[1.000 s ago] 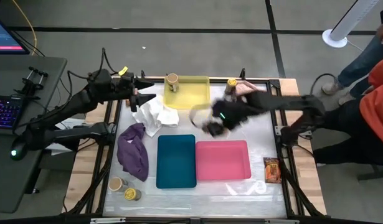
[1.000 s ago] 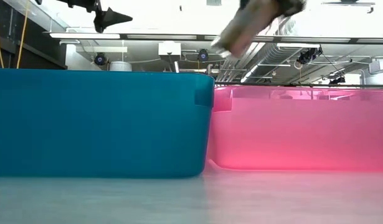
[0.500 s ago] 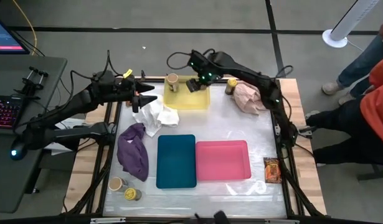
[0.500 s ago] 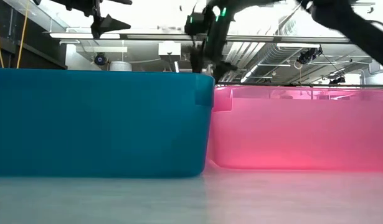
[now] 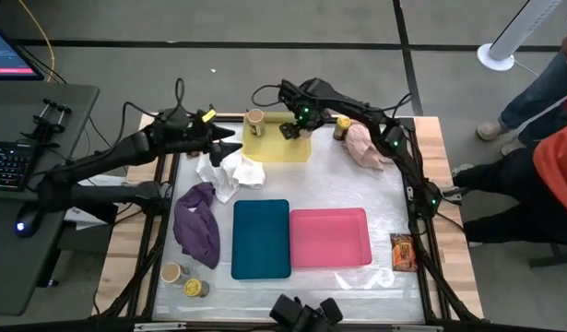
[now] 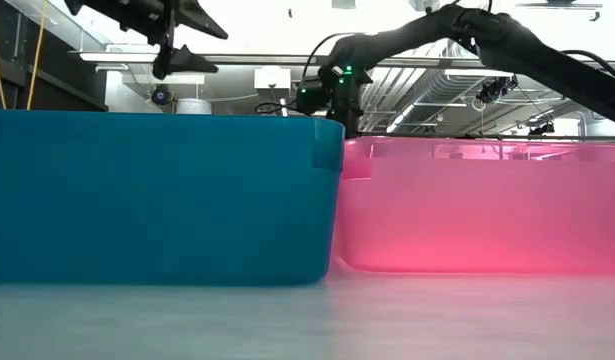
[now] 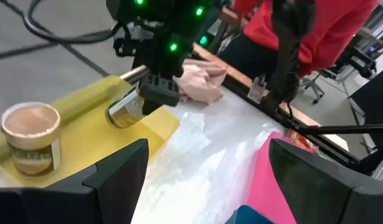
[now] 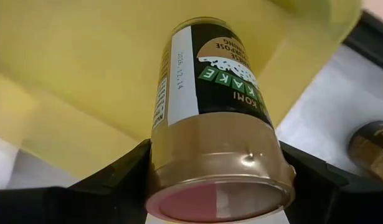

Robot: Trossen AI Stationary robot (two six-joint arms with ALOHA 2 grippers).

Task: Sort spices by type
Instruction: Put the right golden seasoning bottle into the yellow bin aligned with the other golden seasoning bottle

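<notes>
My right gripper point(image 5: 295, 127) is shut on a tan-lidded spice jar point(image 8: 210, 93) just over the yellow tray point(image 5: 276, 148) at the table's far edge. A second tan-lidded jar point(image 5: 254, 121) stands upright on its base in that tray's far-left corner. A third jar point(image 5: 342, 126) stands beside the pink cloth point(image 5: 364, 145). Two jars point(image 5: 172, 273) point(image 5: 196, 289) stand at the near-left corner. One orange-red packet point(image 5: 402, 251) lies flat on the white table top near the right edge; the other is not in view. My left gripper point(image 5: 230, 140) hangs open above the white cloth point(image 5: 230, 172). My right gripper pinches the jar between its two fingers point(image 8: 110, 180) at the lid end point(image 8: 179, 149), one finger on each side. The jar lies tilted, near level, with its lid back toward the wrist and its base point(image 7: 116, 115) pointing out. It hangs just above the yellow tray's floor.
The teal tray point(image 5: 261, 238) and the pink tray point(image 5: 330, 237) sit side by side in the table's near half. A purple cloth point(image 5: 197, 221) lies left of the teal tray. A person in an orange top point(image 5: 555, 157) sits beyond the right edge.
My right arm has swung fast from the table's middle to the far edge with the jar, and sunk well down over the yellow tray. My left gripper has sunk a little.
</notes>
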